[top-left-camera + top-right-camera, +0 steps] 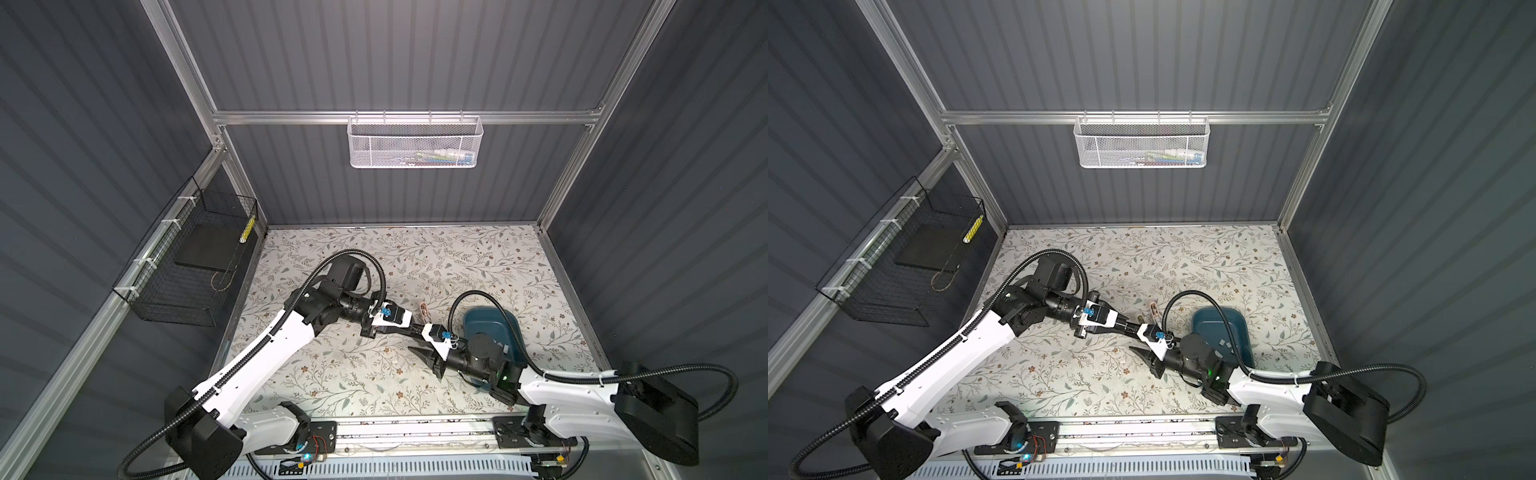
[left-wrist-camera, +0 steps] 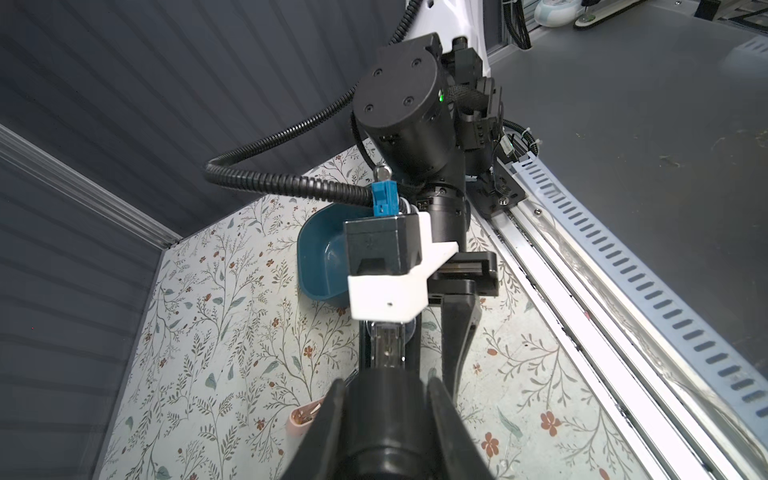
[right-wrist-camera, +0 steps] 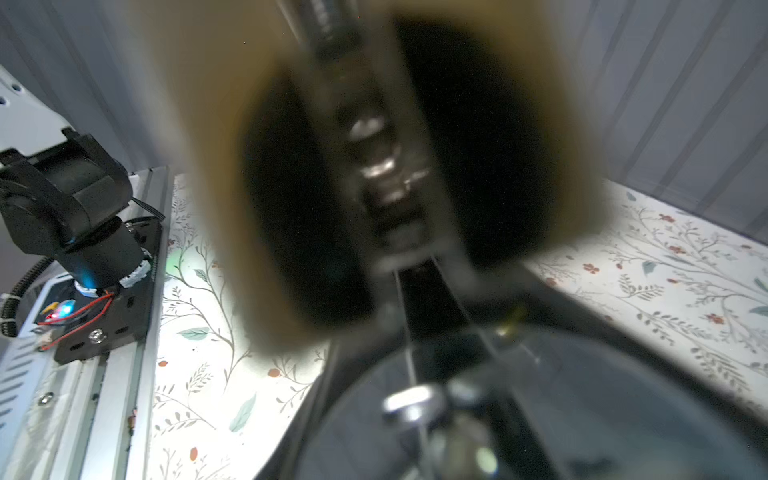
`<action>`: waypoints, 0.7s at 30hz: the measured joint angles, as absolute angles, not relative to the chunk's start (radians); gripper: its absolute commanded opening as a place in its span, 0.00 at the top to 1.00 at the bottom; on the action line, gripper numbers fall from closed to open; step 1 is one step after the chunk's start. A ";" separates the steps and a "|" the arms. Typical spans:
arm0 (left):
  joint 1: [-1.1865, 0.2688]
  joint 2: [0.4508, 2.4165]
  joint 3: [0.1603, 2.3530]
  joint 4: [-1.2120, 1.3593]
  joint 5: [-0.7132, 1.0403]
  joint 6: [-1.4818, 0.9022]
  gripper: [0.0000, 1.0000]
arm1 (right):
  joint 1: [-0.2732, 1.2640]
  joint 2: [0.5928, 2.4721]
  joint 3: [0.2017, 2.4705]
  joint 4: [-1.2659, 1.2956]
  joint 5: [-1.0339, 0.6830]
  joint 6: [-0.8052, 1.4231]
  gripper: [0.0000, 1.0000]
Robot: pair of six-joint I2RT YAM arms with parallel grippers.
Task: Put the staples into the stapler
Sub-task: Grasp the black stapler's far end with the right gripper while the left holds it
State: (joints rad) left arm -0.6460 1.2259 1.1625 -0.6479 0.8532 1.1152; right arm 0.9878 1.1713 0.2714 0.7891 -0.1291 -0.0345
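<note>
**A:** Where are the staples?

**B:** The staples show as small grey strips on the floor of the teal tray, on the right side of the desk. I cannot tell whether one sits in the stapler. The right wrist view is a blur with only metal glints.

**A:** And the stapler?

**B:** The black stapler is mid-desk, to the left of the tray. The left claw is pinched on its rear end. Its long axis runs away from that claw toward the right arm, nearly across the desk. The silvery magazine channel faces up, and the free end points to the tray side.

**A:** The right claw?

**B:** The right claw hangs at the stapler's free end, with the right wrist camera directly over the channel. One finger stands just beside the stapler on the front side. The other is hidden under that camera, but the claw is part open and holds nothing.

**A:** What does the next move turn on?

**B:** As I judge it, the staples lie behind the right claw, back along its own forearm, which crosses over the tray. The right arm is far nearer, and the left is busy holding. A strip must end up lined up with the channel's long axis. The strips are too small to show which way they point.
</note>
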 measured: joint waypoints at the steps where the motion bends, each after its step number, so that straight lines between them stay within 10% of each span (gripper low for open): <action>1: -0.646 1.226 1.163 -0.649 0.852 1.116 1.00 | 0.989 1.169 0.271 0.789 -0.125 -0.033 0.49; 21: -0.784 1.348 1.163 -0.699 0.617 1.201 1.00 | 1.013 0.757 0.232 0.596 -0.068 0.022 0.52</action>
State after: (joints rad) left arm -0.7837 1.3479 1.1625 -0.6987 0.6170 1.2007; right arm 1.0134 0.7570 0.2317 0.5961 -0.0685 0.0223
